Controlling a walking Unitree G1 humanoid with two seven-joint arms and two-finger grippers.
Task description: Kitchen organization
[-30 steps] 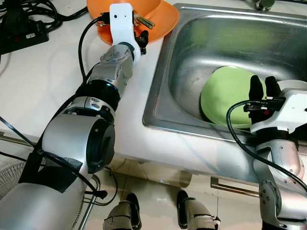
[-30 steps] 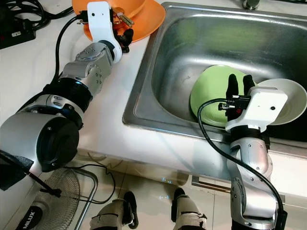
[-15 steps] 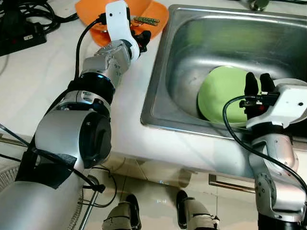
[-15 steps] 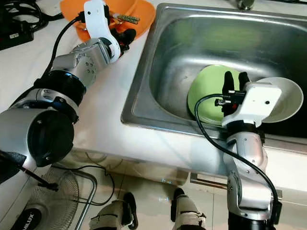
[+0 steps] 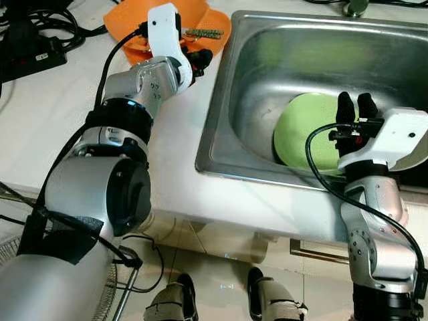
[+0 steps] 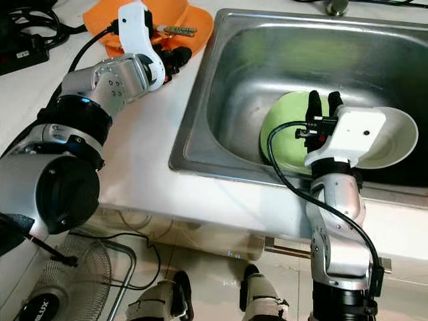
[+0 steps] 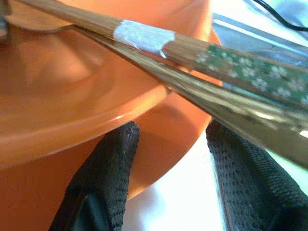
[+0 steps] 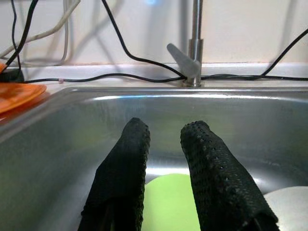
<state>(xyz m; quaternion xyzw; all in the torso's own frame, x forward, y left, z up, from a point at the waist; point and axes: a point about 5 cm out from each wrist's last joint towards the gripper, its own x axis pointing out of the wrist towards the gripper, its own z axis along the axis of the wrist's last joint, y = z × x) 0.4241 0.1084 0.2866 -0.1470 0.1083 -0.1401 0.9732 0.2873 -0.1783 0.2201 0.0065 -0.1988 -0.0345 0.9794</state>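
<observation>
Steel sink [image 5: 247, 87] holds a green plate [image 5: 304, 130] leaning on its front wall: looks like light, stiff, slick plastic, best pinched at the raised rim. My right hand [image 5: 352, 107] hovers above it, fingers slightly apart, empty. My left hand [image 7: 168, 159] is open at the orange dishes [image 6: 194, 27] with utensils [image 7: 240, 72] on the tabletop [image 5: 60, 107], gripping nothing.

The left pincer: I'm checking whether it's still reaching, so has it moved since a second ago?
Yes. The left pincer has shifted a little and is still at the orange plate.

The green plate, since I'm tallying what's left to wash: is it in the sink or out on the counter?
In the sink. The green plate leans against the steel sink wall beside a white bowl.
</observation>
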